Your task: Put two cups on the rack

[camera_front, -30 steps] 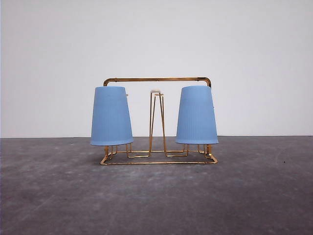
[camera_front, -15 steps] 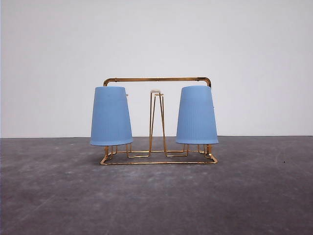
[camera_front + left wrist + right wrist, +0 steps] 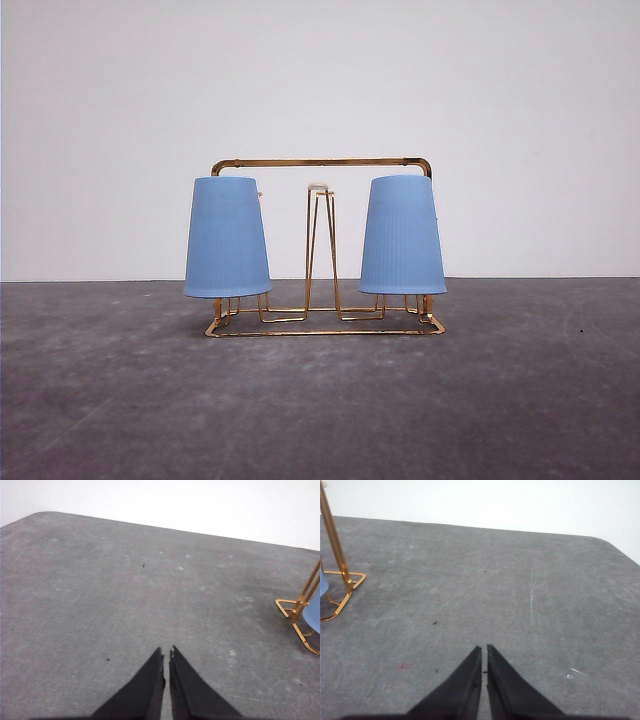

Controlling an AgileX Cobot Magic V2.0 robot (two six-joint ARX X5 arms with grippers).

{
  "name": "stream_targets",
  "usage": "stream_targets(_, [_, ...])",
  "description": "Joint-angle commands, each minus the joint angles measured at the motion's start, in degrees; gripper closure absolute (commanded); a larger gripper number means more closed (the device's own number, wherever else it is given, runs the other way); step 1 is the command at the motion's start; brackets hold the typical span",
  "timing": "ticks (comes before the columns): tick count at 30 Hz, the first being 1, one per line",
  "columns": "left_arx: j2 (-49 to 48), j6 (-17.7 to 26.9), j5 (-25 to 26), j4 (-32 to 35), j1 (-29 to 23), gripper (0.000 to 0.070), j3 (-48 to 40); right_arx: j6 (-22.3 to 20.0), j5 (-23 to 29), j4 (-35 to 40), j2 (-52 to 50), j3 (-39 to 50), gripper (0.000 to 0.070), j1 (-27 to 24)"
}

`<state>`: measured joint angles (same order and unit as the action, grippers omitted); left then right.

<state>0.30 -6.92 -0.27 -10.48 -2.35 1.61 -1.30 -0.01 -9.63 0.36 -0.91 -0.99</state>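
Already both cups hang upside down on the rack (image 3: 322,162): the left cup (image 3: 227,237) over the prongs at the rack's left end, the right cup (image 3: 402,235) at its right end, the middle prongs bare. The cups look like thin, light, finely ribbed plastic, probably stiff enough for a gentle squeeze at mid-wall, though the taper could let them slip. The rack is slim brass-coloured wire, likely easy to tip. Well off the rack over the mottled grey desk (image 3: 320,400), the left end effector (image 3: 166,655) and right end effector (image 3: 484,650) are pressed together, empty.
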Motion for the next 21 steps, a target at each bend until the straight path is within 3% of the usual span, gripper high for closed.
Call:
stream_targets(1, [-0.1, 0.1, -0.2, -0.2, 0.0, 0.0700, -0.8, 0.3, 0.0, 0.7, -0.2, 0.2, 0.0683, 0.1])
stream_targets(21, [-0.1, 0.1, -0.2, -0.2, 0.0, 0.0700, -0.8, 0.3, 0.0, 0.7, -0.2, 0.2, 0.0683, 0.1])
